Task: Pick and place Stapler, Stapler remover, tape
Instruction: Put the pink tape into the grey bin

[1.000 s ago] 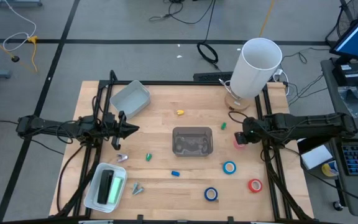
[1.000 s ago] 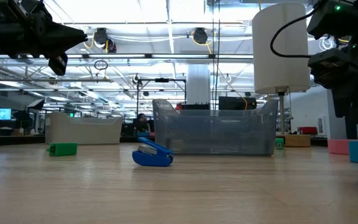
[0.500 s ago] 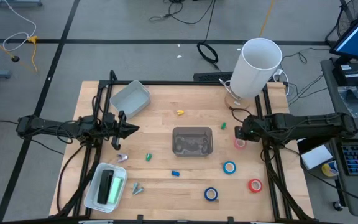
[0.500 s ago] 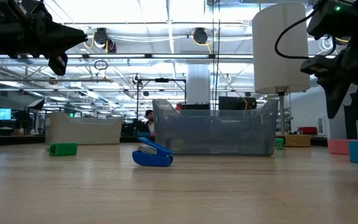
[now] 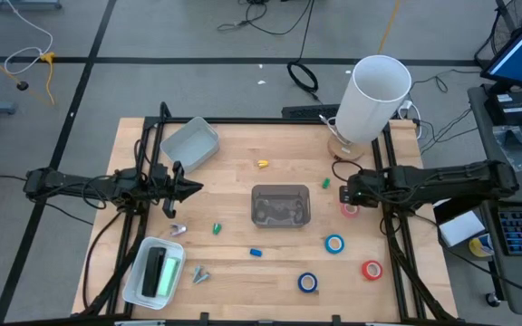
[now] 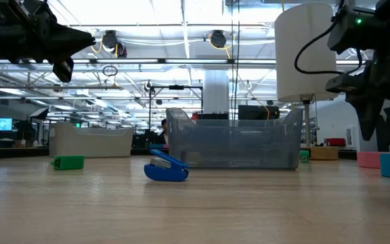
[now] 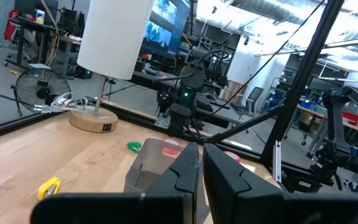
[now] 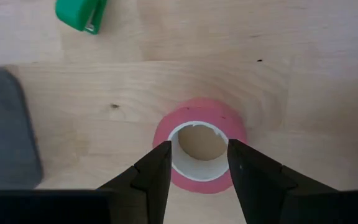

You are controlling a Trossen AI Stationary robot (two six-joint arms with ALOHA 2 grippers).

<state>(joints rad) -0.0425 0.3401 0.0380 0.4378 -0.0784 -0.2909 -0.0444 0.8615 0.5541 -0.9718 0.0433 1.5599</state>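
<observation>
A pinkish-red tape roll (image 5: 350, 209) lies flat on the table near its right edge. My right gripper (image 5: 345, 191) hovers open just above it; in the right wrist view its fingers stand on either side of the roll's (image 8: 199, 146) open centre without touching. Two blue rolls (image 5: 334, 243) (image 5: 308, 282) and a red roll (image 5: 372, 269) lie flat toward the near right. Small green staplers (image 5: 325, 183) (image 5: 216, 228) and a blue stapler rest on the wood. My left gripper (image 5: 187, 188) waits shut above the table's left side.
A clear bin (image 5: 281, 205) sits at the centre, a grey bin (image 5: 191, 143) far left, and a tray with a green and black stapler (image 5: 157, 270) near left. A white lamp (image 5: 374, 100) stands at the far right. A yellow piece (image 5: 263, 164) and small metal pieces (image 5: 178, 230) lie about.
My right gripper has come down a little and shifted slightly toward the table's far left, uncovering the pinkish-red roll, which now shows as a flat ring on the table. The left arm has kept still.
</observation>
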